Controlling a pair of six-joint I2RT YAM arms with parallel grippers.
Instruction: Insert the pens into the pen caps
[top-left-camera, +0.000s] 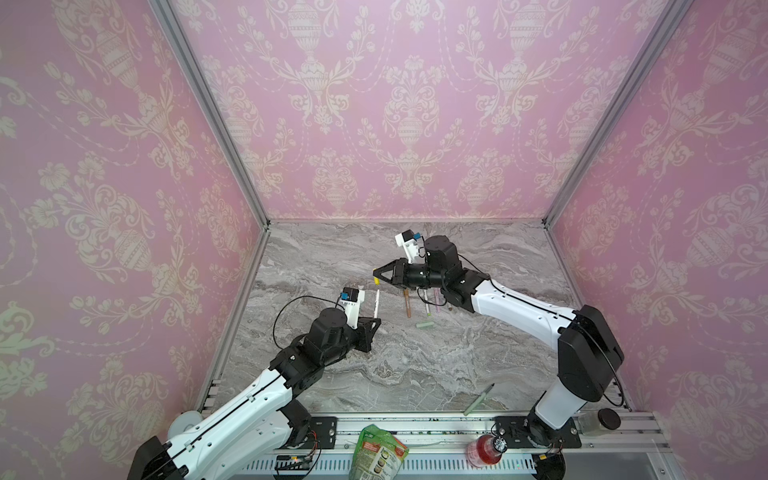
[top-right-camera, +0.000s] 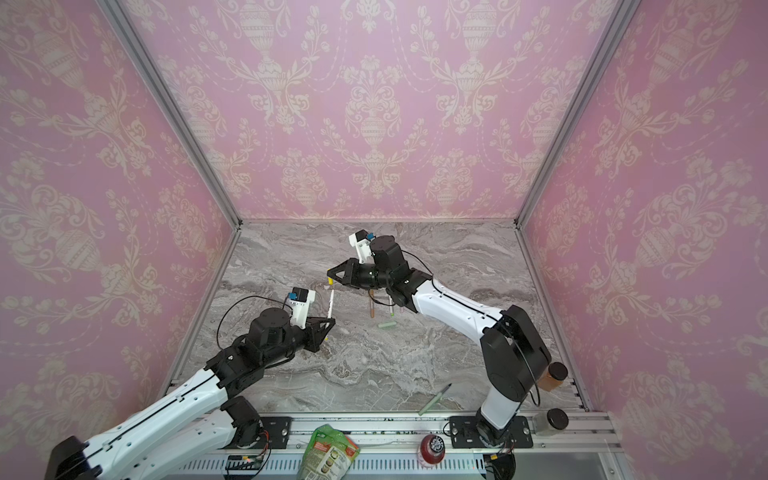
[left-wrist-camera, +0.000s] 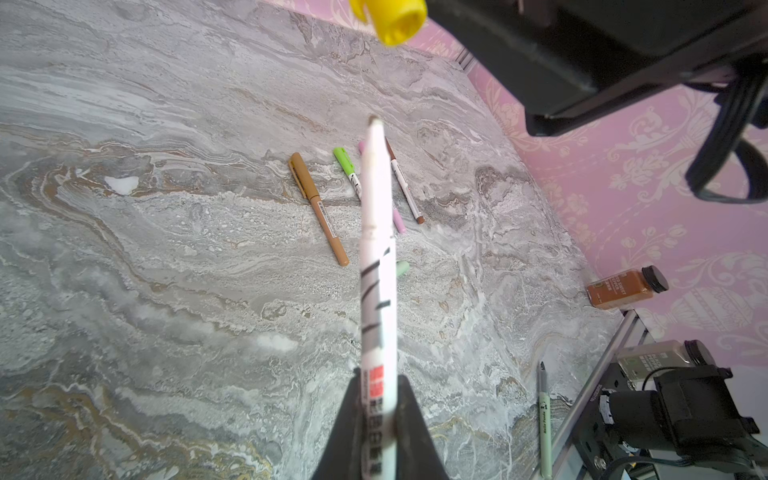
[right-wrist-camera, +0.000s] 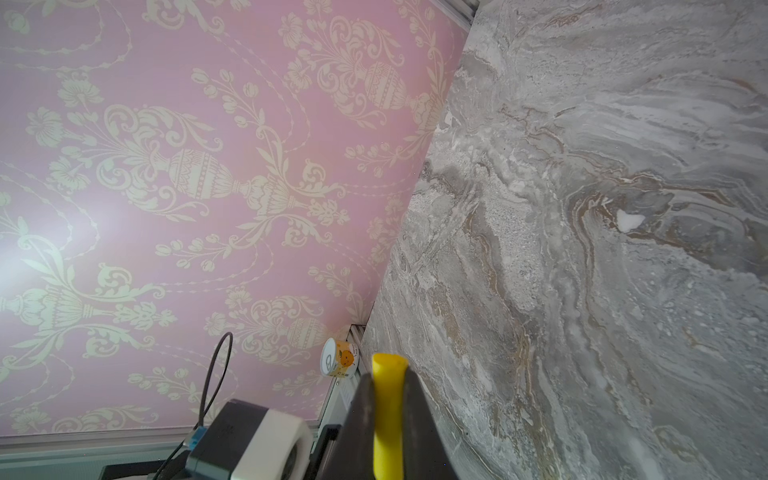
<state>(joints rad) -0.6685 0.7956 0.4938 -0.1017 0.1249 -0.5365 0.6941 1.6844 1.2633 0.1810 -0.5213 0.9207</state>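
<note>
My left gripper (top-left-camera: 376, 322) (left-wrist-camera: 378, 395) is shut on a white pen (top-left-camera: 377, 303) (left-wrist-camera: 376, 249) near its back end, tip pointing away from the arm. My right gripper (top-left-camera: 376, 274) (right-wrist-camera: 388, 376) is shut on a yellow pen cap (top-left-camera: 377, 281) (left-wrist-camera: 392, 18) (right-wrist-camera: 388, 399), held just beyond the pen's tip with a small gap between them. On the marble lie a tan capped pen (left-wrist-camera: 318, 203), a lime-capped pen (left-wrist-camera: 347, 168), a pink pen (left-wrist-camera: 398, 220) and a brown-capped pen (left-wrist-camera: 405, 187). A loose pale green cap (top-left-camera: 424, 325) lies near them. A pale green uncapped pen (top-left-camera: 478, 400) rests by the front edge.
A food pouch (top-left-camera: 376, 455), a red bottle (top-left-camera: 482, 451) and a dark-lidded jar (top-left-camera: 609, 417) stand along the front rail. A brown bottle (top-right-camera: 552, 376) stands at the right wall, a small can (right-wrist-camera: 340, 357) at the front left corner. Pink walls close three sides.
</note>
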